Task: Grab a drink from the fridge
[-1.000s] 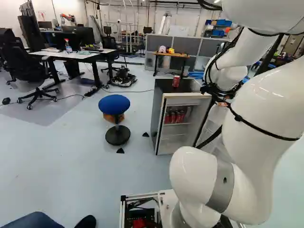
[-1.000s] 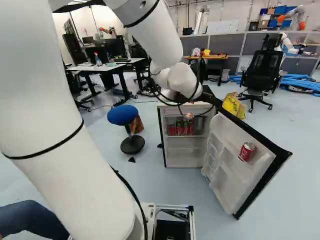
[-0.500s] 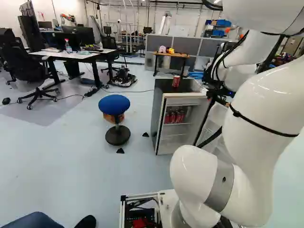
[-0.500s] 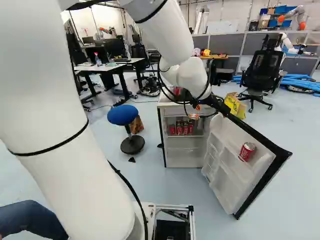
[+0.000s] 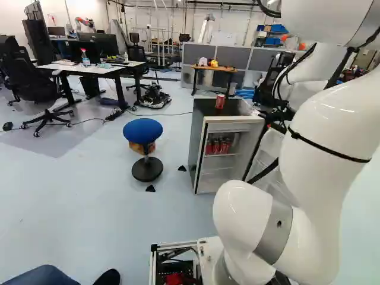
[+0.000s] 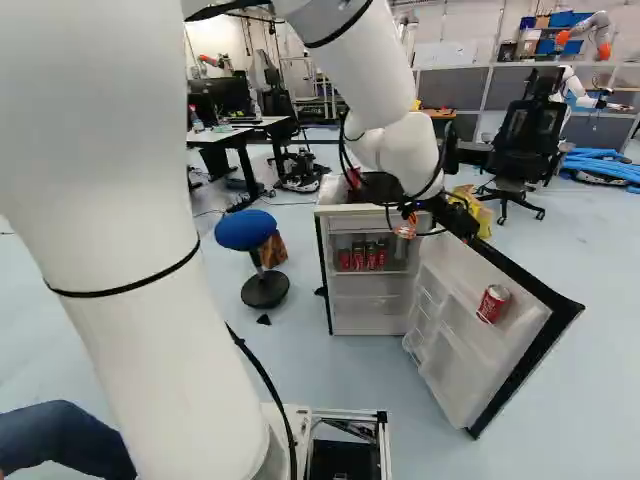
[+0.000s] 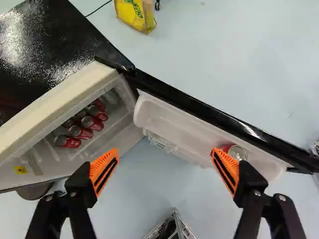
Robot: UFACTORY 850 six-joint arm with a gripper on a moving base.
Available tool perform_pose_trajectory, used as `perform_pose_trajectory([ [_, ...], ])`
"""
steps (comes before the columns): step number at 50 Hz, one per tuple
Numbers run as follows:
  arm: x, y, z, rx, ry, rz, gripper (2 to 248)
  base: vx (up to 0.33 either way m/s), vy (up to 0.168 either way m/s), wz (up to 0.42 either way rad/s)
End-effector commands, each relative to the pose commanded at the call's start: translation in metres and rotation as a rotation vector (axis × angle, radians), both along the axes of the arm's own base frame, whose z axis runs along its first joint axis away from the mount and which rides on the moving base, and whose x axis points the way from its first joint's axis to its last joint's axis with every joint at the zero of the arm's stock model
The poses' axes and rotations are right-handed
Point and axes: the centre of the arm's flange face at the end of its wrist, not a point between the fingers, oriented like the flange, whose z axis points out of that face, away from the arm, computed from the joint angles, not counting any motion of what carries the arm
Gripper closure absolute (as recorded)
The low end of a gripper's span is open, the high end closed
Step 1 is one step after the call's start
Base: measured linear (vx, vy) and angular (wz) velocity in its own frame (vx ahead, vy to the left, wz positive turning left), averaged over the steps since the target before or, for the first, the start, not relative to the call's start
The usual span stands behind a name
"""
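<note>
Orange pads (image 7: 104, 172) stand wide apart on the black hand (image 7: 165, 154), which is released, with nothing gripped between them. The arm (image 6: 398, 152) holds it high in front of the fridge (image 5: 198, 142), whose door (image 6: 520, 372) is swung fully out, so the opening part of the job looks done. The step in hand seems to be the approach: choosing a drink and lining up on it.

Drinks wait in three places. A group of red cans (image 7: 82, 131) stands on the upper shelf inside, near its front edge. A single can (image 6: 494, 303) sits in the door's upper bin, towards the corner away from the hinge. Another red can (image 5: 220, 102) is on top of the fridge, back from the front edge — outside, so probably not the one wanted.

In the wrist view one pad overlaps the door can; whether they touch, I cannot tell. If that can is the aim, the hand should shift sideways until the can is centred, then lower and close. For the shelf cans it would need to tilt and reach inwards — a tighter job, with neighbours easily knocked.
</note>
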Motion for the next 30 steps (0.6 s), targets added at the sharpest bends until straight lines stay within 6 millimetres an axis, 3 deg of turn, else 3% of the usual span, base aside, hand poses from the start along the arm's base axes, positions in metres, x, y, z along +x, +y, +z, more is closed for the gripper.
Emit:
perform_pose_trajectory([
  [30,0.004,-0.055,-0.001,0.012,-0.032,-0.100,3,0.000,0.000,0.000],
])
